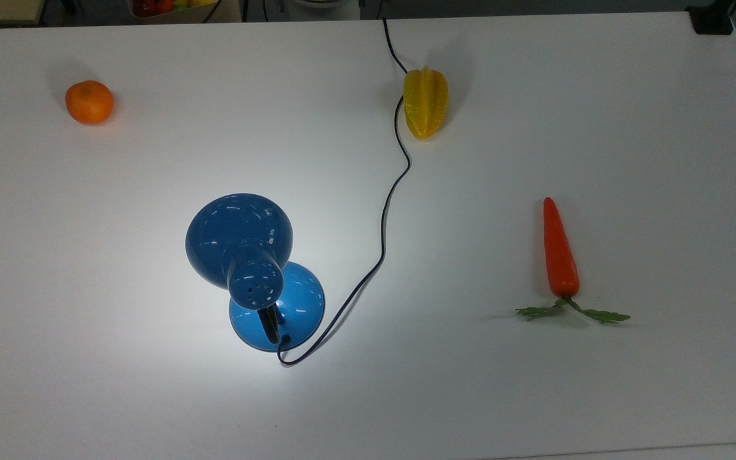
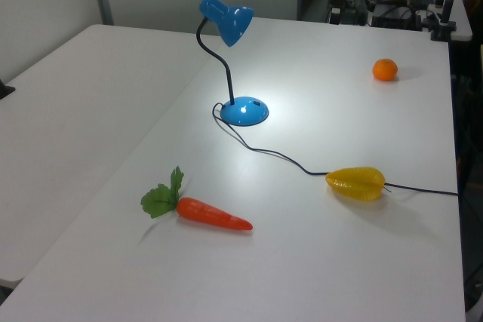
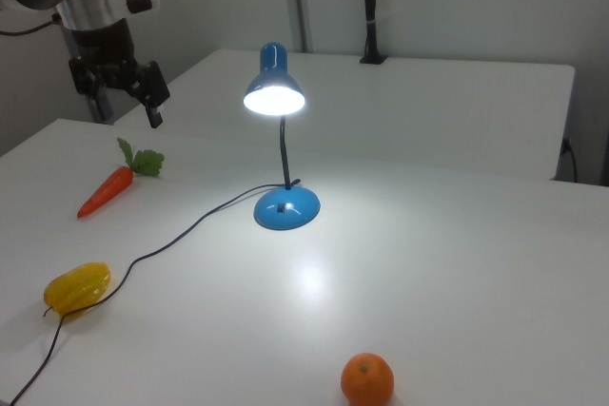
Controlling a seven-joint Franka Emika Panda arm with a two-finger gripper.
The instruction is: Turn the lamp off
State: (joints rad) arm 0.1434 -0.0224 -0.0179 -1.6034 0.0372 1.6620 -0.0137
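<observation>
The lamp (image 3: 280, 145) is standing in the middle of the desk (image 3: 457, 263), still shining down, so its switch is not yet pressed. The gripper (image 3: 122, 92) is hanging above the desk's edge near the carrot (image 3: 105, 191), fingers apart and holding nothing, well apart from the lamp.

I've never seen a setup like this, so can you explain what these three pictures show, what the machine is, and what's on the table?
All three pictures show one white table at the same moment. The top view looks down on it; the left view and the right view look across it from opposite sides.

In the right view, the machine at the upper left is a robot arm ending in a gripper with two jaws. It hangs above the table, holding nothing.

On the table stands a blue lamp, switched on and casting a bright patch. Its cord runs off the table past a yellow starfruit. Also there: a carrot and an orange.
</observation>
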